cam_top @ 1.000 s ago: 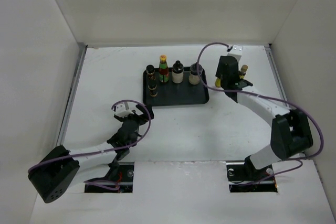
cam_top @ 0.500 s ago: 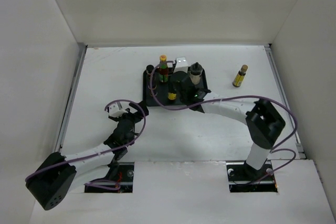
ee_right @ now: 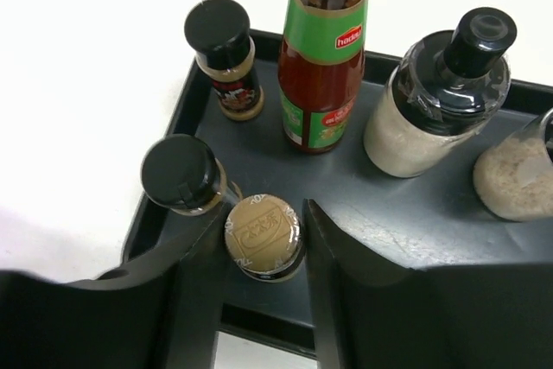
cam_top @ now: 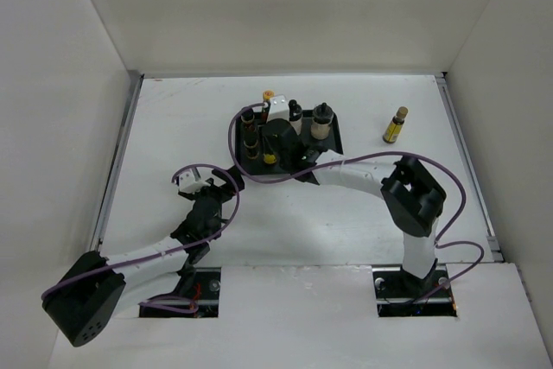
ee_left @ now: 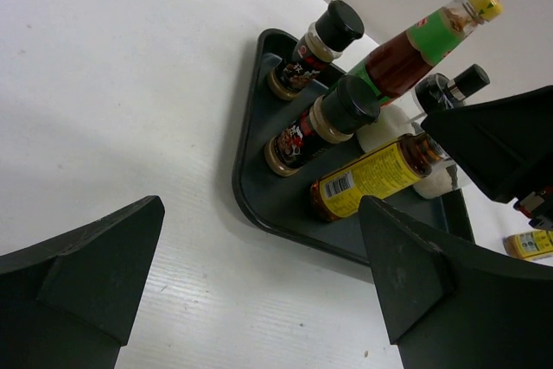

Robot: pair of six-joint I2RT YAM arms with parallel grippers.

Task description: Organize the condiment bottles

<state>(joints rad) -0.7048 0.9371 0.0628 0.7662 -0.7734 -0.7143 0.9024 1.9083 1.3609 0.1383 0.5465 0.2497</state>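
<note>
One green-labelled bottle point(ee_right: 324, 49) — red logo, lettering unclear.

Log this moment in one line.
right gripper: shut on brown bottle, in tray | left gripper: open, empty | other brown bottle: on table

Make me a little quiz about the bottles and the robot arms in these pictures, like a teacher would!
1. Count: how many bottles are in the black tray, including any being gripped?
2. Pick one: the right arm's jaws are shut on
A. the green-red bottle
B. a slim brown yellow-capped bottle
C. a short dark jar
3. True or false: the left arm's jaws are holding a bottle.

Key
1. Six. The seventh is out on the table, to the right of the tray.
2. B
3. False. They are wide open with nothing between them.
</note>
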